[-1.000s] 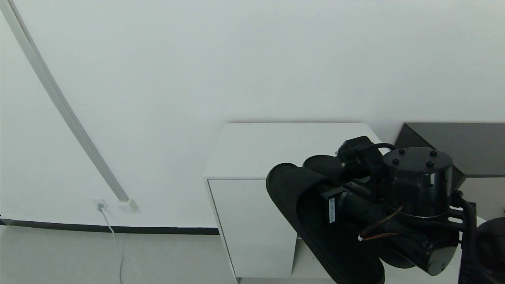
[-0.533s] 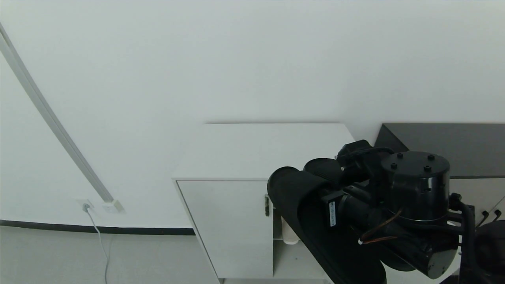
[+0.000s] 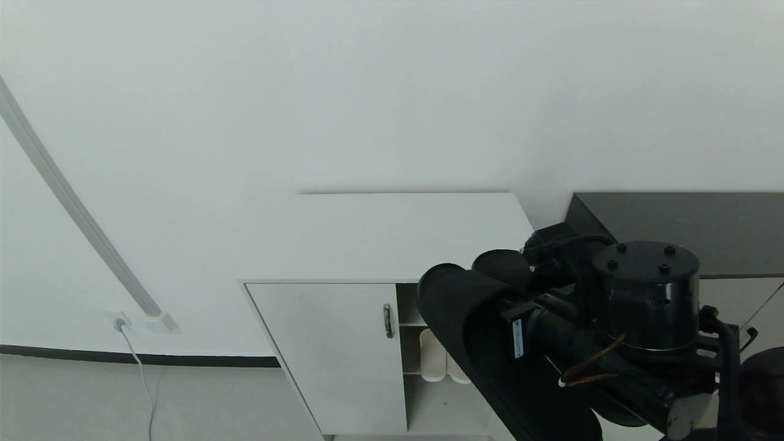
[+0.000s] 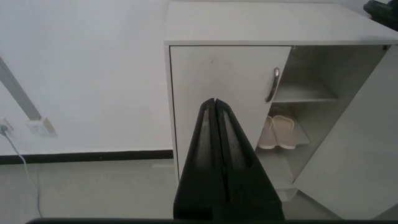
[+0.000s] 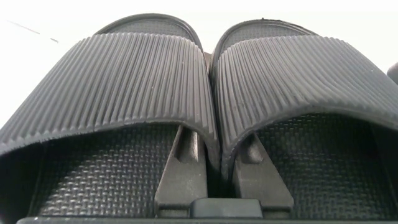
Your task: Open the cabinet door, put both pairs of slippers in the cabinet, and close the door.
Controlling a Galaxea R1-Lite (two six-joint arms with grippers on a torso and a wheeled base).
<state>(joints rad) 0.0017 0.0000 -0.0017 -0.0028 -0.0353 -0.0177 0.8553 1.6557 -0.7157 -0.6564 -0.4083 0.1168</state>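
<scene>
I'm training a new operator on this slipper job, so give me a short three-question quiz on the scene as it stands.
1. True or false: the white slippers already lie inside the cabinet.
2. What does the right gripper hold? A) a door handle B) the black slippers C) nothing
3. Fill in: the left gripper is ___ (open or shut).
Key: 1 true; 2 B; 3 shut.

White wall [image 3: 367,92], slanting cable duct [image 3: 73,202], socket [image 3: 119,321] with white cord [image 3: 144,380], black skirting [image 3: 153,358], grey floor [image 3: 79,404]
</scene>
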